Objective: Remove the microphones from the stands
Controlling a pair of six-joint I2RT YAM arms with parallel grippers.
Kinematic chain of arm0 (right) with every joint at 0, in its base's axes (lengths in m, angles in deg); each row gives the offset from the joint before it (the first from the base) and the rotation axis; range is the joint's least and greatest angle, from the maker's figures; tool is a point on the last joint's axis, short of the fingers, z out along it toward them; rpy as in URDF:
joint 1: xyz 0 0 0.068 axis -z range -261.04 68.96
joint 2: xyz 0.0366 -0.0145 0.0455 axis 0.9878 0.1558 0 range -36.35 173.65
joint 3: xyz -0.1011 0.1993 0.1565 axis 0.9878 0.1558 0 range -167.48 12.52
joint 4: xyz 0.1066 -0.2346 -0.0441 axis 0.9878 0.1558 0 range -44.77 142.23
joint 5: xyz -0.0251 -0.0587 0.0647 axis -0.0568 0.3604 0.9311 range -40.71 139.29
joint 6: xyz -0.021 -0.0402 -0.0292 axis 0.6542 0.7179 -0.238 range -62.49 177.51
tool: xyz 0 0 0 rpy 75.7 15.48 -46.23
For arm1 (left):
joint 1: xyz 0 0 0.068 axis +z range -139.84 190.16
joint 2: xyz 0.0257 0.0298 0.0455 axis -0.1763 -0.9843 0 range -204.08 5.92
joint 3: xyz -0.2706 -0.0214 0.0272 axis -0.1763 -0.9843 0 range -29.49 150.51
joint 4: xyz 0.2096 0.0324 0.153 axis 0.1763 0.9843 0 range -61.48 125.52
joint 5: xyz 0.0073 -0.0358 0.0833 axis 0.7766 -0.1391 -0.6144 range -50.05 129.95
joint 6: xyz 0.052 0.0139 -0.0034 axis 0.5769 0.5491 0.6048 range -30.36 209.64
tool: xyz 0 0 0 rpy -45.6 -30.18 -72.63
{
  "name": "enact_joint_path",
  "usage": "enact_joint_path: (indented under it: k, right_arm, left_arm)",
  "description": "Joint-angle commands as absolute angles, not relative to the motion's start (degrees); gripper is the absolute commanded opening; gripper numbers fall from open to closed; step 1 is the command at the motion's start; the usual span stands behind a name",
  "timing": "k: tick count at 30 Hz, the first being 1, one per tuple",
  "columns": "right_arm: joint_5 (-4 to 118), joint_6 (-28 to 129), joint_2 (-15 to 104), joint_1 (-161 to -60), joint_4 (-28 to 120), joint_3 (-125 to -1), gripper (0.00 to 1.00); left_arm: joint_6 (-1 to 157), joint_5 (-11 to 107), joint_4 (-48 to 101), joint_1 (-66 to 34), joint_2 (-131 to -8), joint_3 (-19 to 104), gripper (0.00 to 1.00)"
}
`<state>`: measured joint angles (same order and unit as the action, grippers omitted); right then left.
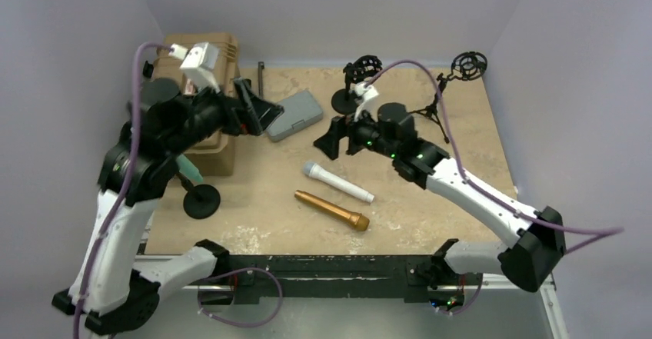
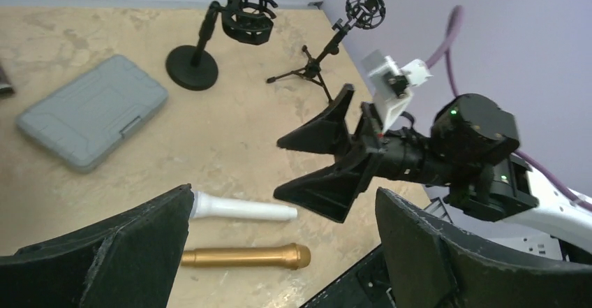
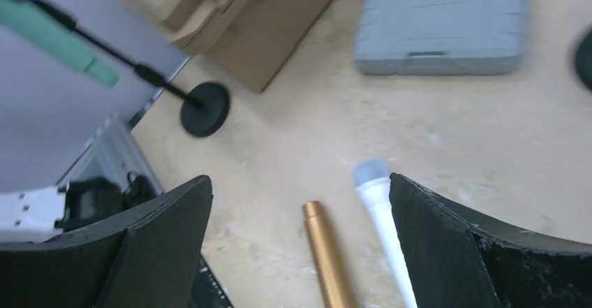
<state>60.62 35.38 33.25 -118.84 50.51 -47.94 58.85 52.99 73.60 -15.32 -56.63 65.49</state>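
A green microphone sits tilted in a black stand with a round base at the left, partly hidden by my left arm. It also shows in the right wrist view with the base. My left gripper is open and empty, raised near the tan case, far from the stand. My right gripper is open and empty above the table's middle. Below it lie a white microphone and a gold microphone, loose on the table.
A tan case stands at the back left with a grey case beside it. An empty round-base stand and an empty tripod stand stand at the back. Walls close in on both sides.
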Motion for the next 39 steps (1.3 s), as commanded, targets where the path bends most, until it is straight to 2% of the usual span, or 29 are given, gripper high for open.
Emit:
enact_joint_path:
  k: [1, 8, 13, 19, 26, 39]
  right_arm:
    - [60.08, 35.50, 38.18, -129.05, 37.49, -49.22, 0.96]
    - [51.25, 39.39, 51.80, -144.23, 18.52, -54.16, 0.96]
    - [46.52, 42.25, 65.04, -150.79, 14.53, -65.01, 0.95]
    - [41.74, 49.00, 76.34, -156.29, 18.95, -78.62, 0.90]
    - [33.11, 50.41, 81.88, -157.55, 23.70, -86.15, 0.90]
    - [32.15, 51.47, 90.62, -157.72, 27.52, -99.57, 0.75]
  left_arm:
    - [64.53, 46.58, 79.91, -15.07, -44.54, 63.72, 1.00]
    - [67.07, 32.17, 85.76, -15.02, -30.06, 62.14, 1.00]
    - [66.41, 28.73, 87.21, -15.07, -23.67, 59.13, 0.99]
    - [68.10, 21.23, 90.03, -14.98, -16.76, 55.54, 0.96]
    - [70.82, 16.61, 91.33, -14.98, -10.70, 53.67, 0.96]
    - [72.38, 13.16, 93.89, -14.94, -4.79, 49.62, 0.96]
